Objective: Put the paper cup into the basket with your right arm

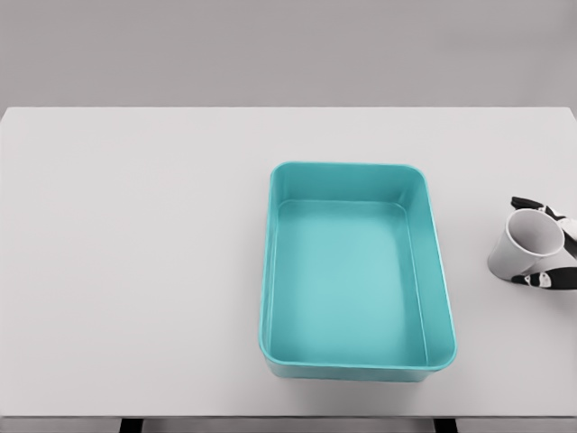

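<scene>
A white paper cup is at the right edge of the picture, tilted with its open mouth facing up and right. My right hand comes in from the right edge and its dark fingers wrap around the cup from behind and below. Most of the hand is cut off by the frame. The teal rectangular basket stands on the table's centre-right, to the left of the cup, with nothing inside. My left arm does not show.
The white table spans the whole view, with its front edge along the bottom and a grey wall behind.
</scene>
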### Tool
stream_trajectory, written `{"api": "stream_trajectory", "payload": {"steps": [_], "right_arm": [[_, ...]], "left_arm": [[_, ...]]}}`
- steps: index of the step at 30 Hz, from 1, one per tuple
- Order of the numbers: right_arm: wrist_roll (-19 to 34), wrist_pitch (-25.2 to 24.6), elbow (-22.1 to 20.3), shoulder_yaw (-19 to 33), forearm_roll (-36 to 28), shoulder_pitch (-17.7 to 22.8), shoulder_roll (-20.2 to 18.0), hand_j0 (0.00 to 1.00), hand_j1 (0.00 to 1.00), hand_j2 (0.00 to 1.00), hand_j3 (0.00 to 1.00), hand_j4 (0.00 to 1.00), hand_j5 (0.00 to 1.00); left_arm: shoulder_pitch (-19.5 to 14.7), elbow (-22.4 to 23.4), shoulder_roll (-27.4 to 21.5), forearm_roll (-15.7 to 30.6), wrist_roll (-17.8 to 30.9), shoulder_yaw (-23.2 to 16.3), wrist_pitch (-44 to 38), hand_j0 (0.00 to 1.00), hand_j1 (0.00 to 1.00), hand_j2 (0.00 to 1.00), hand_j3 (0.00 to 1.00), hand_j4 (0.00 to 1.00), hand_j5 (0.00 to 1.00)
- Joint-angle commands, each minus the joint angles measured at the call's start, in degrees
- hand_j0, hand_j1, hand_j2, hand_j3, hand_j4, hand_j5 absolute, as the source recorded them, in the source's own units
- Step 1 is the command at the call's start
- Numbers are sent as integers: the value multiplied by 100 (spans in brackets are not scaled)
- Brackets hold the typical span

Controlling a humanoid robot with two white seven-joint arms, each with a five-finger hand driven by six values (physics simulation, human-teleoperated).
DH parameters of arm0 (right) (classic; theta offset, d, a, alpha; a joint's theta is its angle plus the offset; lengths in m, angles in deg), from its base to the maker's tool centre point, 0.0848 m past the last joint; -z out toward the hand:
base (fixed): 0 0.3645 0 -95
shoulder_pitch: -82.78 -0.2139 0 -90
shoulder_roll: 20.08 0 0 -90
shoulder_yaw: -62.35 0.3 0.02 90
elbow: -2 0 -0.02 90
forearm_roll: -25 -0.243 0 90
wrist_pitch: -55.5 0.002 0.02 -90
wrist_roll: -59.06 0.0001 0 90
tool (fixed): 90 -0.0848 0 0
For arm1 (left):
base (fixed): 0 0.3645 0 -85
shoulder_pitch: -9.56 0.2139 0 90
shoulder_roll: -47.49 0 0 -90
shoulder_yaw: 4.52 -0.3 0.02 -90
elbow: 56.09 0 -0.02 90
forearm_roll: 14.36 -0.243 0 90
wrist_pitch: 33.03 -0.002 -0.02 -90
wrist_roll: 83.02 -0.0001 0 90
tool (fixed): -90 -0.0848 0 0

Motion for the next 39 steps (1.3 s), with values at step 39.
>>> {"api": "stream_trajectory", "payload": {"steps": [39], "right_arm": [[-914, -3, -162, -207, 0, -185, 86, 65, 65, 65, 65, 65, 65]], "left_arm": [[0, 0, 0, 4, 1, -1, 0, 100, 100, 100, 100, 100, 100]]}}
